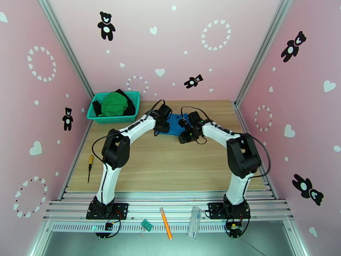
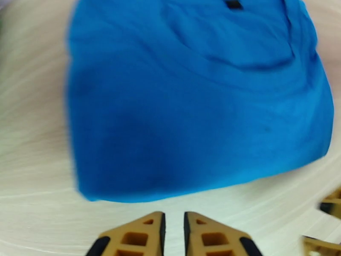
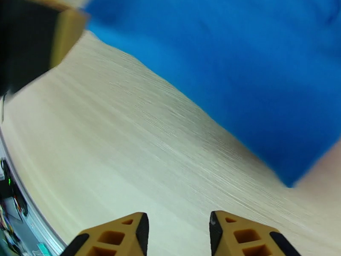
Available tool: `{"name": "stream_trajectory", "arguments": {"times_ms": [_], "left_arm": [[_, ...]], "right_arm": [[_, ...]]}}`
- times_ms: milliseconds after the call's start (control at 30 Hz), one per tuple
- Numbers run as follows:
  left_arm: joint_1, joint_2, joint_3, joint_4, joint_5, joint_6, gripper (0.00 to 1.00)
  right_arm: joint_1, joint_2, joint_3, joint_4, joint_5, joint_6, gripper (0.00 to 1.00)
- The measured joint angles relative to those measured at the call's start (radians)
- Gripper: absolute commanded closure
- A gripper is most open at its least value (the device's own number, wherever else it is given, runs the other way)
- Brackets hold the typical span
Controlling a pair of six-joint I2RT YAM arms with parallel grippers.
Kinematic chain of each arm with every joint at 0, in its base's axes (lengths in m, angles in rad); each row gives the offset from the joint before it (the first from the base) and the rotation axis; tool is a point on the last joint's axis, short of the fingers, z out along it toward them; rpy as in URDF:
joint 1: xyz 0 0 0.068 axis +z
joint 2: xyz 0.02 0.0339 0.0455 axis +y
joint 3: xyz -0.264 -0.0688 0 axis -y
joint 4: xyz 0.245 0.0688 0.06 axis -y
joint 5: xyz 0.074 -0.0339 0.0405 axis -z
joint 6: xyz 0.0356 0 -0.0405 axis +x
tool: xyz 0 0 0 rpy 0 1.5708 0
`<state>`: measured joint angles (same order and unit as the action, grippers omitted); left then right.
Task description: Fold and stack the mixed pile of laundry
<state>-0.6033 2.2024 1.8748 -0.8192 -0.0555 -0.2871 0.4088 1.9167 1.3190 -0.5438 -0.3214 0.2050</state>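
A folded blue shirt lies flat on the wooden table near its far middle. My left gripper hovers at the shirt's left edge; in the left wrist view the gripper is almost shut with nothing in it, just short of the shirt's near hem. My right gripper is at the shirt's right front corner. In the right wrist view the gripper is open over bare wood, with the shirt ahead to the right. A green garment and a black one sit in the teal basket.
The basket stands at the table's far left corner. A yellow-handled screwdriver lies by the left edge. On the front rail are an orange pen, a clear plastic piece and a small green part. Pink walls enclose three sides.
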Motion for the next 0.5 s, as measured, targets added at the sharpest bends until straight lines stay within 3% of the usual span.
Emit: {"name": "stream_trajectory", "arguments": {"times_ms": [300, 500], "left_arm": [[-0.005, 0.102, -0.015, 0.019, -0.012, -0.005, 0.80], [0.014, 0.174, 0.084, 0.006, -0.023, -0.006, 0.80]], "right_arm": [[-0.005, 0.170, 0.144, -0.020, 0.078, 0.108, 0.57], [-0.018, 0.241, 0.266, -0.096, 0.093, 0.129, 0.57]]}}
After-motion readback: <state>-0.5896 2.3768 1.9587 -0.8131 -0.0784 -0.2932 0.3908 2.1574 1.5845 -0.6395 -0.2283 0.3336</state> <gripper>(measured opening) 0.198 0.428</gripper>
